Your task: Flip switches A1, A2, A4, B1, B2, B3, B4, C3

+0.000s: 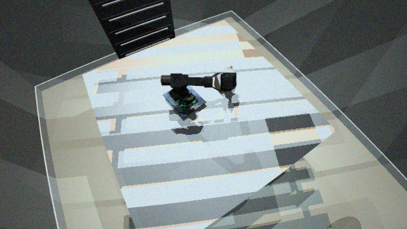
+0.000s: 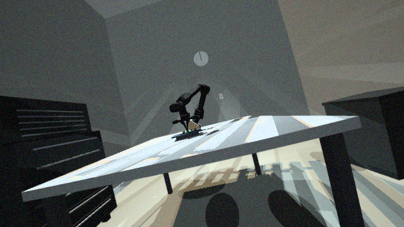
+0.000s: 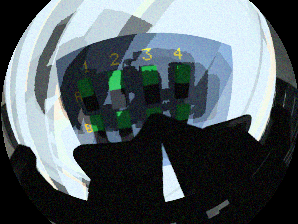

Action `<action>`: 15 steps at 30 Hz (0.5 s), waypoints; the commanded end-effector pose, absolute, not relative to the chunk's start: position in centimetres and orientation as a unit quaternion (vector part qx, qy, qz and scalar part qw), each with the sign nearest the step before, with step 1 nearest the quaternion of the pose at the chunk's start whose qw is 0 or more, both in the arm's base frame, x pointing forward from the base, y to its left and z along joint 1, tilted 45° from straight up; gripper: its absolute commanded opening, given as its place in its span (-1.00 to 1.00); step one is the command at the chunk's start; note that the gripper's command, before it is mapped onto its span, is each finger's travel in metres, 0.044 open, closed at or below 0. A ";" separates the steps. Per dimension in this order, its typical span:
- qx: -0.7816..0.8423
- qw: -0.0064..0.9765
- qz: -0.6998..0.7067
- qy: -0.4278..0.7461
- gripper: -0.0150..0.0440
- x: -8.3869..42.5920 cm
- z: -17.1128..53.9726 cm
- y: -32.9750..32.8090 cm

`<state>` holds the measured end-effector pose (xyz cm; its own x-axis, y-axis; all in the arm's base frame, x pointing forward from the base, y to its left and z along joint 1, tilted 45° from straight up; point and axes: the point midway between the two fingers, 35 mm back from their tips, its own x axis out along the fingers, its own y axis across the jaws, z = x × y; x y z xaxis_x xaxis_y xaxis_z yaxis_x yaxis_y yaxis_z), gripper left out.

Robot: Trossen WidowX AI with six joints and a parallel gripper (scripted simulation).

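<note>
A wide table (image 1: 318,105) with a pale striped top carries everything, with a dark drawer cabinet (image 1: 137,25) standing past its far edge. Near the middle of the table the black arm (image 1: 187,81) folds over and down onto the switch panel (image 1: 186,106), a small dark square plate lying flat on the table just in front of the arm's base. The gripper (image 3: 166,145) hangs low over the panel's near rows with its fingers closed tight on nothing, used as a single blunt tip for pressing. In the wrist view the panel shows yellow column numbers one to four along its far edge and green rocker switches (image 3: 116,83) in rows below them; the one under column two looks brighter and more raised than its neighbours. Which switches have already gone over cannot be read from these pictures, since the rockers are small and the near rows are hidden behind the fingers. Judging by the gripper still being down among the switches, pressing is under way and the final lift clear is yet to come.
</note>
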<state>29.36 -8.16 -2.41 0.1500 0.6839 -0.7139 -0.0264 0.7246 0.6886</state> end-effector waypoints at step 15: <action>0.276 0.707 0.251 0.601 -0.49 29.4 -2.6 -7.9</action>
<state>29.41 -8.03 -2.54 0.1503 0.6838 -0.7140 -0.0266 0.7248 0.6885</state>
